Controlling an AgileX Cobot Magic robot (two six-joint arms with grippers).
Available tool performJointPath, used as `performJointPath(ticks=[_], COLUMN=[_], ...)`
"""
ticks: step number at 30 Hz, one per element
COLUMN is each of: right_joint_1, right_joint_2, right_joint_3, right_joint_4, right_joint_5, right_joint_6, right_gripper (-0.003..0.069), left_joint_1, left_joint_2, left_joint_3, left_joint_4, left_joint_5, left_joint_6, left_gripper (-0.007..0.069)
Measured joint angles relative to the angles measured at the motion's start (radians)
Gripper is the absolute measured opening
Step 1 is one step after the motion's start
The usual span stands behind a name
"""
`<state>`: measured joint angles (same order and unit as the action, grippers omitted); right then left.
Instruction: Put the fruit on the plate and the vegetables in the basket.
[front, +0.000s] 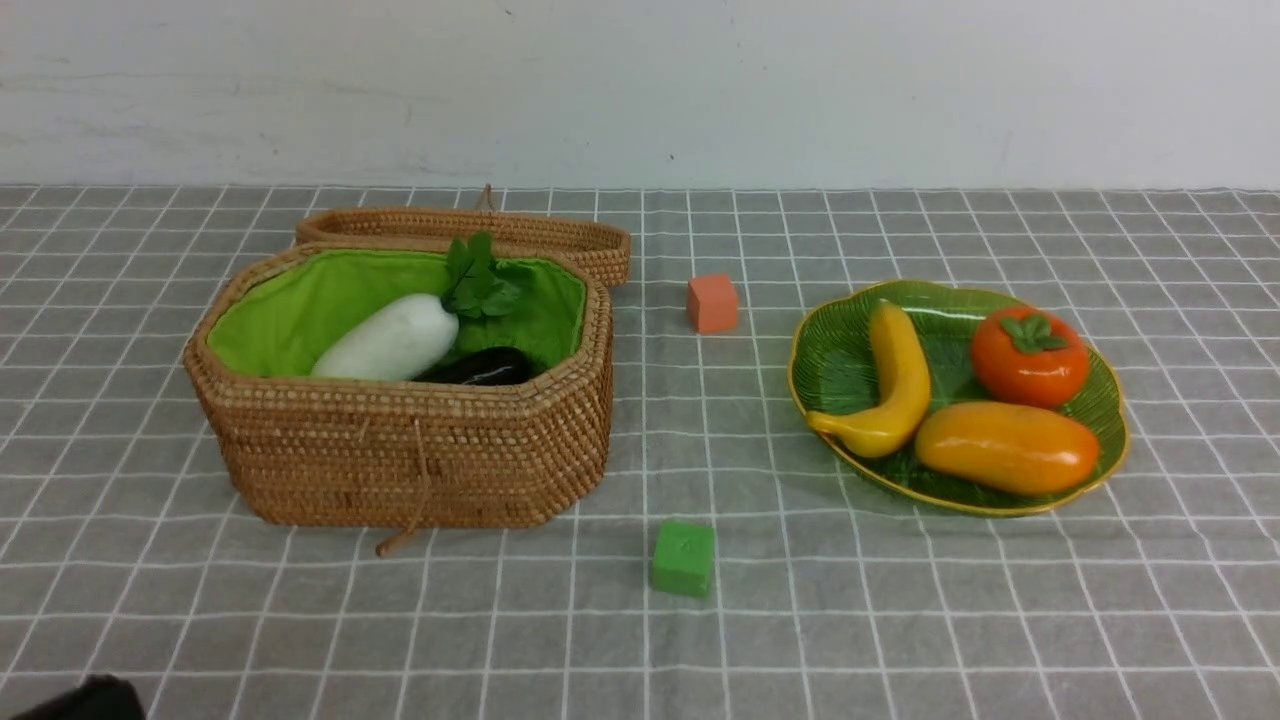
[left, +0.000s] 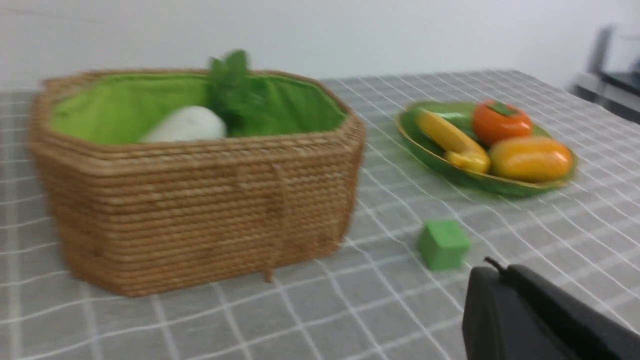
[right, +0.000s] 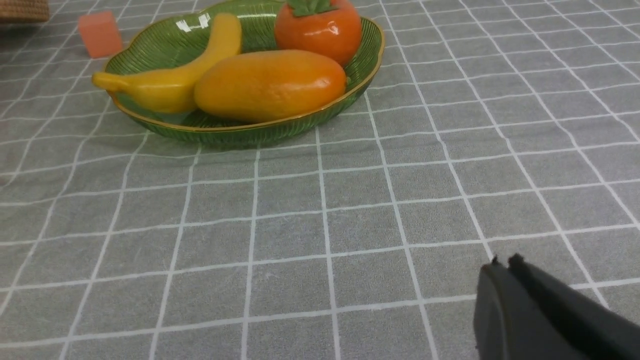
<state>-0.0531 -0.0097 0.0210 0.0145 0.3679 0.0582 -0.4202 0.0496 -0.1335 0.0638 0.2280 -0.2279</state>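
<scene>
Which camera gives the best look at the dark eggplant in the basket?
The front view: it looks down into the basket, showing the eggplant beside the radish. The left wrist view hides it behind the wall; the right wrist view misses it.

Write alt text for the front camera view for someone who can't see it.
A wicker basket on the left holds a white radish and a dark eggplant; a green plate on the right holds a banana, mango and persimmon. An orange cube and a green cube sit between them on a grey checked cloth.
</scene>
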Motion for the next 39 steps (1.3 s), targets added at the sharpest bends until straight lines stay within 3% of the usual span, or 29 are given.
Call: performJointPath(ticks=[5, 8, 12, 39], right_joint_1=[0.000, 0.000, 0.000, 0.000], right_joint_2=[0.000, -0.001, -0.001, -0.001], right_joint_3=[0.000, 0.000, 0.000, 0.000], right_joint_4=[0.000, 0.000, 0.000, 0.000], right_joint_5=[0.000, 0.001, 0.002, 0.002], right_joint_6=[0.000, 0.000, 0.000, -0.004], right_gripper=[0.0003, 0.0005, 0.0008, 0.0034], left_joint_1=[0.226, 0.271, 0.277, 0.277], left_joint_2=[-0.058, -0.058, -0.058, -0.058], left_joint_3=[0.125, 0.156, 0.164, 0.164], left_joint_4=[-0.100, -0.128, -0.141, -0.096], left_joint_5=[-0.013, 0.088, 0.155, 0.147], left_joint_6=[0.038, 0.038, 0.042, 0.042], left_gripper=[-0.0013, -0.0013, -0.0013, -0.0013])
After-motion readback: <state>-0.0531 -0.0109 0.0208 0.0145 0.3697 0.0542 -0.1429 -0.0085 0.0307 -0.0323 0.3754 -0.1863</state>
